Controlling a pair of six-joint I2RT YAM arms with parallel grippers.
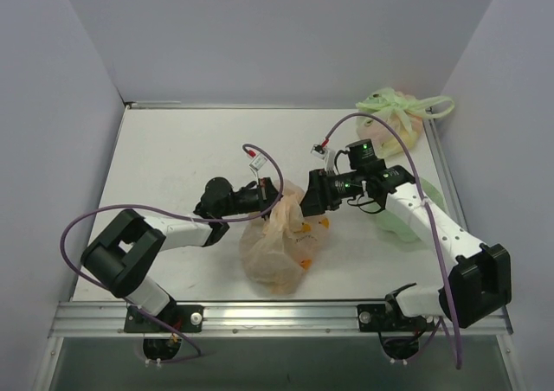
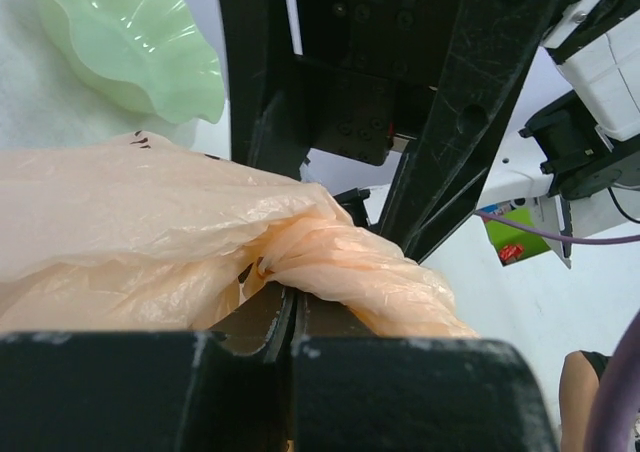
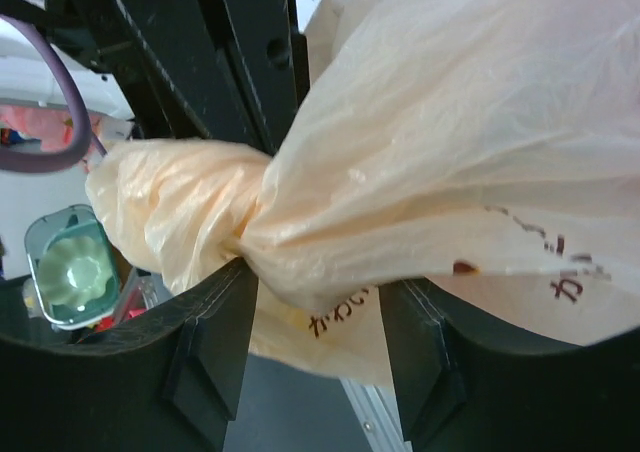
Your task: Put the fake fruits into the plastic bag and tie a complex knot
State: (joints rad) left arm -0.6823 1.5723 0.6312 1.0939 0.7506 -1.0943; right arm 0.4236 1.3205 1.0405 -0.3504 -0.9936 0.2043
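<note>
The peach plastic bag with small yellow prints sits at the table's middle, its top gathered and pulled up. My left gripper is shut on a twisted bunch of the bag's film, pinched at its tips. My right gripper is at the bag's top from the right. Its fingers stand apart around the twisted neck of the knot, with film between them. The fake fruits are hidden inside the bag.
A pale green bag with green handles lies at the back right. A light green bowl lies under my right arm and shows wavy-edged in the left wrist view. Walls close the table's sides and back.
</note>
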